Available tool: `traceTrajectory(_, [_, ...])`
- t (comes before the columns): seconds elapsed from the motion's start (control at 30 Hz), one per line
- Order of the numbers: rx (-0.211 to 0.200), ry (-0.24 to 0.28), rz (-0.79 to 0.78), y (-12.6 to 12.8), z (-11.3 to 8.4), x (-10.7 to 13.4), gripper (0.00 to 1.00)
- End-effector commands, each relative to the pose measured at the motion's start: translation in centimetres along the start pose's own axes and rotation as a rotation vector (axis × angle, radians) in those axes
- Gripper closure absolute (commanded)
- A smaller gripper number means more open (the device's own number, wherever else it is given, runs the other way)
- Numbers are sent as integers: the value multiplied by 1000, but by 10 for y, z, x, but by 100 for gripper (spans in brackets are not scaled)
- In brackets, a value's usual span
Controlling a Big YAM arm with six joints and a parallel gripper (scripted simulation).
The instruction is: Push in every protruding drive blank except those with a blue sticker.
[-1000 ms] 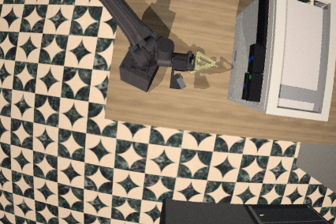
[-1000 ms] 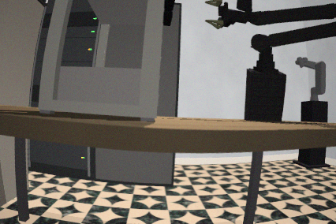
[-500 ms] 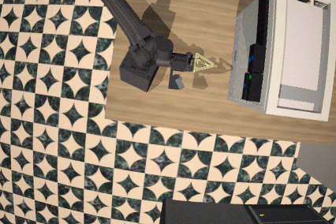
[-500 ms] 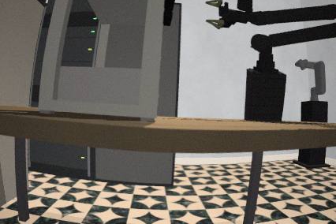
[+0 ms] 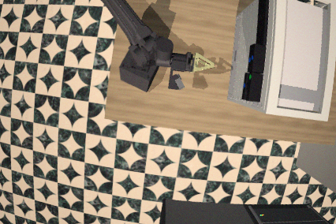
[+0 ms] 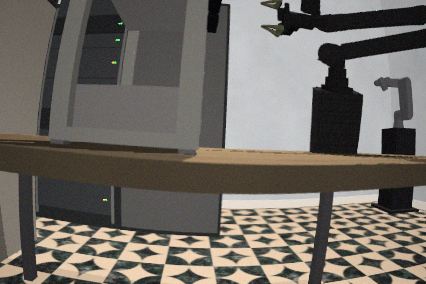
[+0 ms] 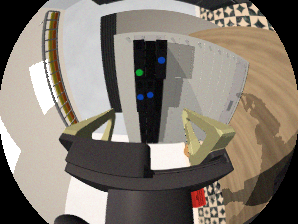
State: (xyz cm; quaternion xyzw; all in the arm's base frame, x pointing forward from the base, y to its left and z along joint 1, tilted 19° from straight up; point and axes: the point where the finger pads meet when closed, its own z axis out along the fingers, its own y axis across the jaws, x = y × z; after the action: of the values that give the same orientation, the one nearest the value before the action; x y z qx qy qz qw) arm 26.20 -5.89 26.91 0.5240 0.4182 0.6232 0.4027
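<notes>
From overhead the rack [image 5: 276,113] stands at the right end of the wooden table [image 5: 158,110], its grey front showing on the side facing the arm; a dark column of drive blanks [image 5: 257,60] runs along it, with two blue dots and one green. The wrist view gives what the overhead cannot: the front face straight on, a tall black stack of blanks [image 7: 149,90] with a green sticker [image 7: 139,72] at the left, one blue sticker [image 7: 161,60] above it to the right and two more blue ones [image 7: 145,96] below. The stack runs vertically, and the blanks point out toward the arm. The side view alone shows height: the pincer [image 6: 273,16] hangs high above the table, level with the dark blanks [image 6: 215,1] jutting from the rack's upper front, with bare wall between them. Its fingers are spread wide with nothing between them. The rack sits close to the table's right and far edges; open wood lies between it and the arm's base [image 5: 128,78].
</notes>
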Motion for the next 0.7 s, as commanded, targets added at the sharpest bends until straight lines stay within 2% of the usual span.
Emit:
traceTrajectory(0.0, [-15,-4,-3,14,0,2,0])
traceTrajectory(0.23, [-15,-3,-3,15,0,3,0])
traceTrajectory(0.33, [-14,14,-10,20,5,8,0])
traceTrajectory(0.43, [-33,22,-42,33,9,14,0])
traceTrajectory(0.67, [-49,28,-50,38,21,22,0])
